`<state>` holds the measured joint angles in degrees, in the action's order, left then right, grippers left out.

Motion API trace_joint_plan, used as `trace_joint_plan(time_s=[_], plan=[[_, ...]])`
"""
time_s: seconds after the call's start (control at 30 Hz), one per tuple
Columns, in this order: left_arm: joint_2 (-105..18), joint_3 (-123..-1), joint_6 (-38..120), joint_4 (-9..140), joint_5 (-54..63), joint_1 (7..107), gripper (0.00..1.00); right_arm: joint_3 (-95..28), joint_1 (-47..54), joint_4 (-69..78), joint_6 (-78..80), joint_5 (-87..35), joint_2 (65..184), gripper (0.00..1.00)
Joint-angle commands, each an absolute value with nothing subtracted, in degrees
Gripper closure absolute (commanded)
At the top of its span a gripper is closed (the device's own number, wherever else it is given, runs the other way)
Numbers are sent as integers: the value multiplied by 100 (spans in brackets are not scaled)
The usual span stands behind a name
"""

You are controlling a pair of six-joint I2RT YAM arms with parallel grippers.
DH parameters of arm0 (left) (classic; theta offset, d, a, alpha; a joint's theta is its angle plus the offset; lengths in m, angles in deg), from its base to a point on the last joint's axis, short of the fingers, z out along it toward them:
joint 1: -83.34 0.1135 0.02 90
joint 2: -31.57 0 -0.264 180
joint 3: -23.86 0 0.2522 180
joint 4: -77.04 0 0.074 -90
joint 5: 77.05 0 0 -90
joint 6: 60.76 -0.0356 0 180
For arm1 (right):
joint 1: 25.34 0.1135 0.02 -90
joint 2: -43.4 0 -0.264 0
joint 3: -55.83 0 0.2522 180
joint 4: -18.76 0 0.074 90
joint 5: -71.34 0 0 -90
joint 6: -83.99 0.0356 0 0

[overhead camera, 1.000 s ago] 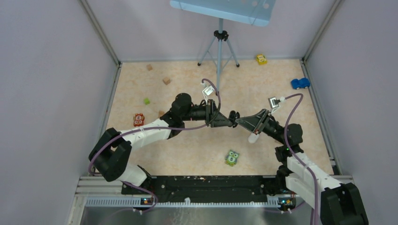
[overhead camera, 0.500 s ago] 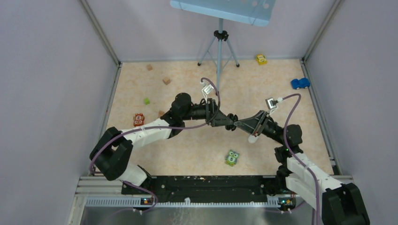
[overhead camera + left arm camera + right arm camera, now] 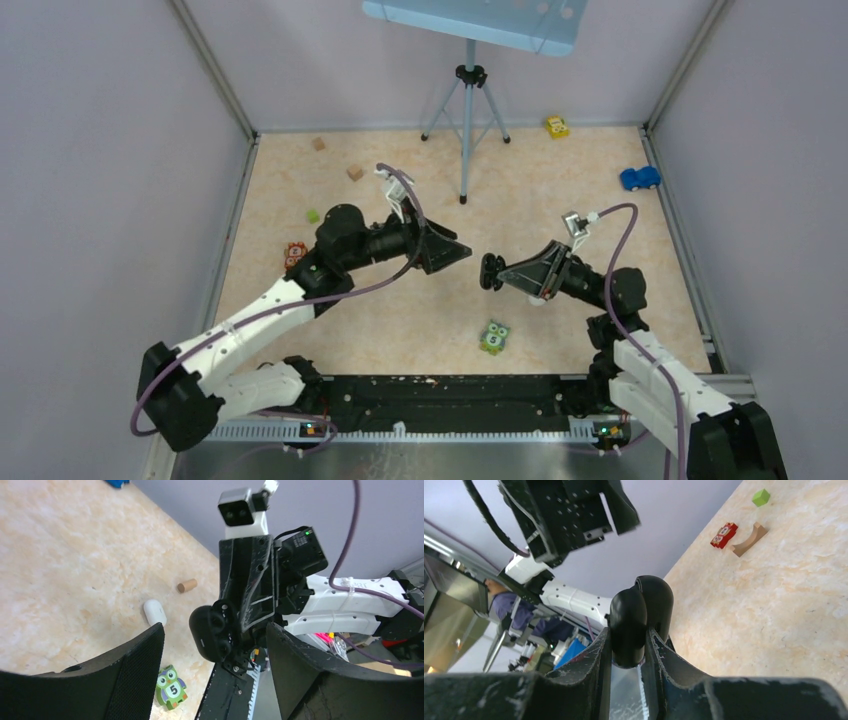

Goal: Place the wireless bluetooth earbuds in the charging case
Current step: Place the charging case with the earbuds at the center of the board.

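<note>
Black, glossy plastic is what my right jaws are clamped on: the black case [image 3: 215, 632], lifted clear of the worktop [image 3: 420, 320] near the middle of the overhead frame. My left jaws stand wide apart with nothing between them, facing the case across a gap from left of centre. In the left wrist view the long axis of the case runs nearly top to bottom of the frame, leaning a little. Its inner face, with two round hollows one above the other, is turned toward the left side of the overhead frame. I cannot tell whether dark earbuds already sit in those hollows, since black on black hides it, and I see no loose bud in any view. I judge the shell to be light, hard and slick, with a hinged lid that could flap or snap shut. My grip across the flat sides of one half, shown in the right wrist view, seems the right place because it is away from the hinge and the hollows. A bud would be smaller and slipperier still, so I would pinch it gently by its rounded body. A white case [image 3: 154, 612] lies on its side on the worktop below, left of centre in the left wrist view.
</note>
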<state>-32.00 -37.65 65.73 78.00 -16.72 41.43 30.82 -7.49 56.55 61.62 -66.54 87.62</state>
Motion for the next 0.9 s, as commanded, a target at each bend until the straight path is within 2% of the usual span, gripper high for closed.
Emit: trace_joint_plan(time_s=[0.0, 0.17, 0.3, 0.33, 0.6, 0.77, 0.87], plan=[[-2444, -3650, 6207, 7430, -1312, 4151, 22, 2871, -711, 5970, 5640, -7317, 8726, 100], [-1919, -3732, 5974, 6604, -894, 4150, 26, 2990, -712, 7390, 6067, -8033, 9122, 100], [-1763, -3809, 5927, 6138, -818, 4158, 26, 3061, -708, 10052, 7645, -8312, 10261, 100], [-1752, -3822, 5934, 6090, -827, 4154, 26, 2993, -681, 10345, 7857, -8414, 10557, 100], [-1743, -3819, 5870, 5907, -722, 4184, 26, 2480, -613, 10295, 8058, -8660, 11084, 100], [-1810, -3888, 5824, 5556, -215, 4211, 26, 2204, -618, 7946, 6691, -7925, 11977, 100], [-1763, -3874, 5859, 5404, 57, 4216, 26, 2018, -612, 7420, 6228, -7281, 12491, 100]])
